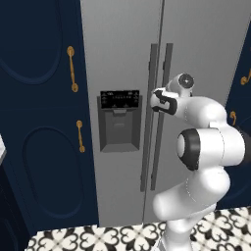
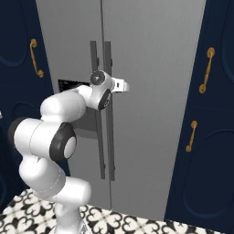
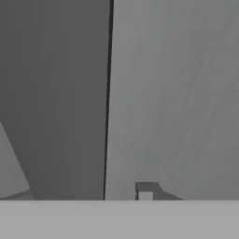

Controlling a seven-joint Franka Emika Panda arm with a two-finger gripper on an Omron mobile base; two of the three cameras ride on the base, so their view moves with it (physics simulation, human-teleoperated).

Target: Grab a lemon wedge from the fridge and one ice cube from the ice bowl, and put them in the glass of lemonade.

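One fridge [image 1: 196, 54], both of its two doors closed, carries two dark vertical bar handles [image 1: 153, 117] and one black dispenser panel [image 1: 120, 100] (its markings too small to read). Four brass handles [image 1: 72, 68] sit on the navy cabinets [image 1: 39, 122]. One gripper [image 2: 124, 85] sits at the fridge handles; whether its fingers are parted or together cannot be told.

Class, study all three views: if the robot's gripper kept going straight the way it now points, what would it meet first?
Most likely the fridge: the gripper points at its grey door by the dark bar handles. Door or handle first is unclear; depth is hard to judge.
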